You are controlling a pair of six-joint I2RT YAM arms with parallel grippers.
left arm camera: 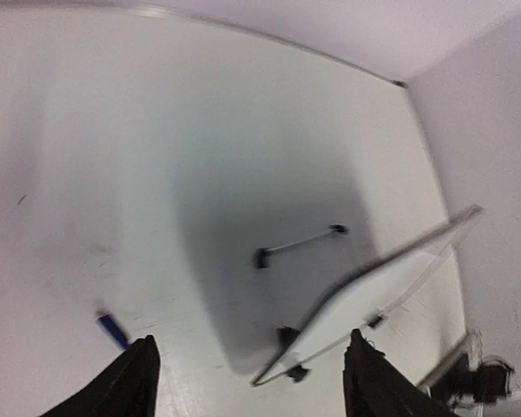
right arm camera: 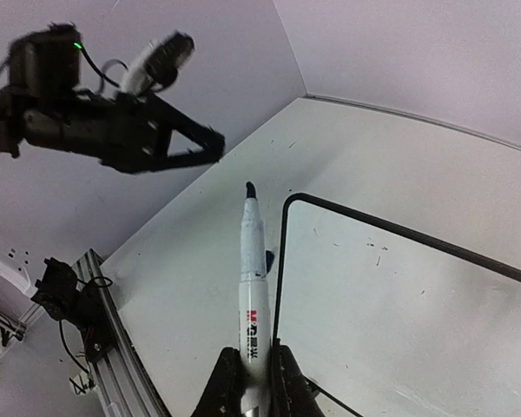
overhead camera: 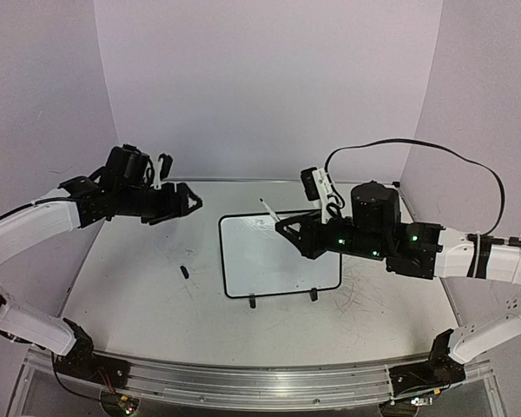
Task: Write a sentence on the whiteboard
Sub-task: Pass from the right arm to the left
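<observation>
- whiteboard point(overhead camera: 273, 265) flat on table point(overhead camera: 130, 295), feet toward arms; marks on it too faint to read
- right gripper point(right arm camera: 254, 372) clamped on marker point(right arm camera: 253, 252), tip just past board's far edge
- left gripper point(left arm camera: 253, 375) raised left of board, jaws wide, empty; wrist view blurred

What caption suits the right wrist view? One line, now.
Right gripper holds an uncapped marker beside the whiteboard's frame; left gripper hangs open beyond.

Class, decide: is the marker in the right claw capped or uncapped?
Uncapped: the marker in the right claw shows a bare dark tip; its likely cap lies on the tabletop.
</observation>
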